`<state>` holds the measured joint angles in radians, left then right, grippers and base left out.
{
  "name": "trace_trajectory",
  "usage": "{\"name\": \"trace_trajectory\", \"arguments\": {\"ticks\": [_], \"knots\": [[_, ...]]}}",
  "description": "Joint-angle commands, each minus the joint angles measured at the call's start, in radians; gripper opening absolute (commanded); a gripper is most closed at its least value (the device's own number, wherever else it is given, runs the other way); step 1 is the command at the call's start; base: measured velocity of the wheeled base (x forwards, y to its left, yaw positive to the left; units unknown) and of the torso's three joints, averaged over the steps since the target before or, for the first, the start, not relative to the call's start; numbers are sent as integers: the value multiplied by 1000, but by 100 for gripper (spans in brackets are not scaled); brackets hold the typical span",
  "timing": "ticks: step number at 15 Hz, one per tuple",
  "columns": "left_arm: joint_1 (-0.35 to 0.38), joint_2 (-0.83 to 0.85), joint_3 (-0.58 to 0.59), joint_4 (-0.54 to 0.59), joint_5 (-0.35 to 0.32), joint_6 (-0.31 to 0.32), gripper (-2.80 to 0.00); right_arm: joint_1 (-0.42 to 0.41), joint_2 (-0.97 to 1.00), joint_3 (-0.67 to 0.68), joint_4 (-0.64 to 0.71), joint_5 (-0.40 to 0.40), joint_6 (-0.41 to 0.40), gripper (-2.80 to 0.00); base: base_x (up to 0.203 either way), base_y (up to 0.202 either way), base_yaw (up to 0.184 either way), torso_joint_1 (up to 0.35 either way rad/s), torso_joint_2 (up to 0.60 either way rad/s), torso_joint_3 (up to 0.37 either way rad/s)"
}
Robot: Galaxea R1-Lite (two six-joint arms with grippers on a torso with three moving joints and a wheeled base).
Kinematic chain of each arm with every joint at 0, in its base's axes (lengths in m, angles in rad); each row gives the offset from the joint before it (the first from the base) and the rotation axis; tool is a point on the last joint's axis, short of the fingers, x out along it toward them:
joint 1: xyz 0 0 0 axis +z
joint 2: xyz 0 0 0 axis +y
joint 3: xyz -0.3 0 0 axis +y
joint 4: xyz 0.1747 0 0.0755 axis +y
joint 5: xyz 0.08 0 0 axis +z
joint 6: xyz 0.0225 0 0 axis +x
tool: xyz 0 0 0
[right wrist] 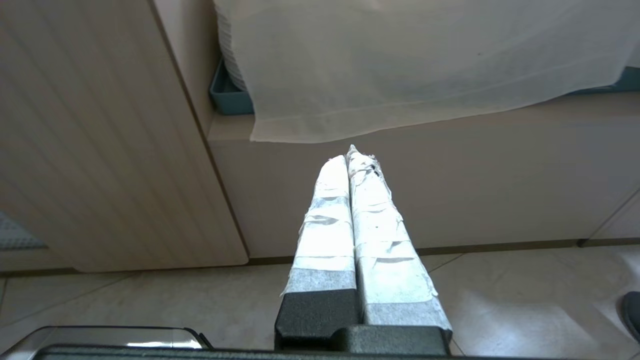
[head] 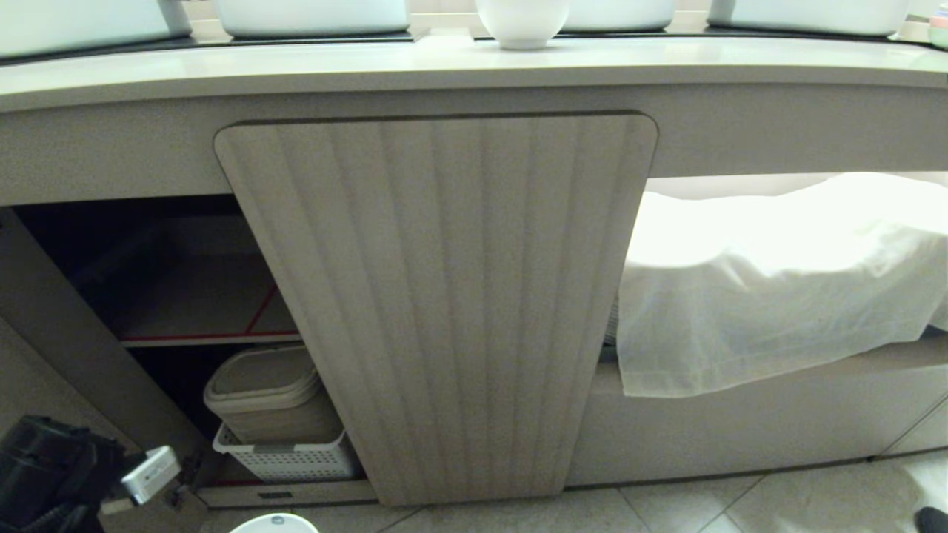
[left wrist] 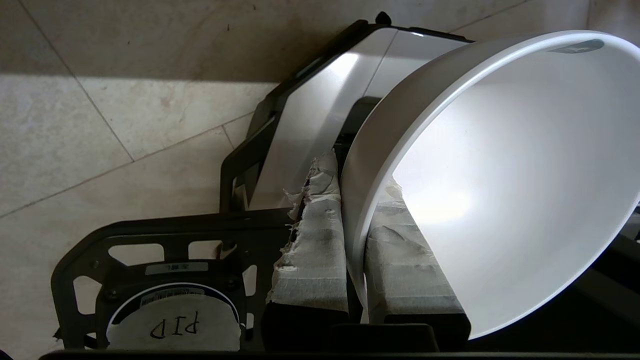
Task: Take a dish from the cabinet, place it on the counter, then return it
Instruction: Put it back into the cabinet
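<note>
My left gripper (left wrist: 357,175) is shut on the dish (left wrist: 500,175), a white bowl held tilted on its side. One taped finger (left wrist: 315,240) presses the outer wall and the other sits inside against the rim. It hangs low over the tiled floor beside my base. In the head view only the left arm (head: 52,466) and a sliver of the dish (head: 274,523) show, below the cabinet (head: 444,296). The cabinet's left bay (head: 185,274) stands open and dark. The counter (head: 370,66) runs above. My right gripper (right wrist: 350,155) is shut and empty, low before the cabinet's right part.
Another white bowl (head: 522,22) stands on the counter with white tubs (head: 311,15) behind it. A lidded beige bin (head: 266,392) sits in a white basket (head: 289,459) under the red-lined shelf (head: 215,339). A white cloth (head: 770,281) drapes the right bay.
</note>
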<state>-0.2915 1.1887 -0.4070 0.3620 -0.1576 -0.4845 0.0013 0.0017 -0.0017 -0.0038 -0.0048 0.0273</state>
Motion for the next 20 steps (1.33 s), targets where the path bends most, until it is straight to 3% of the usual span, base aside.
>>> {"name": "trace_trajectory", "arguments": {"ticks": [1,14,20], "knots": [[0,0,1,2,-6,-2,-280,0,0,0,-1,0,0,-280,0,0,0,0,0,0],[0,5,1,3,-6,-3,-280,0,0,0,-1,0,0,-280,1,175,-1,1,4,1],[2,3,2,3,-6,-6,-280,0,0,0,-1,0,0,-280,0,15,0,0,1,0]]}}
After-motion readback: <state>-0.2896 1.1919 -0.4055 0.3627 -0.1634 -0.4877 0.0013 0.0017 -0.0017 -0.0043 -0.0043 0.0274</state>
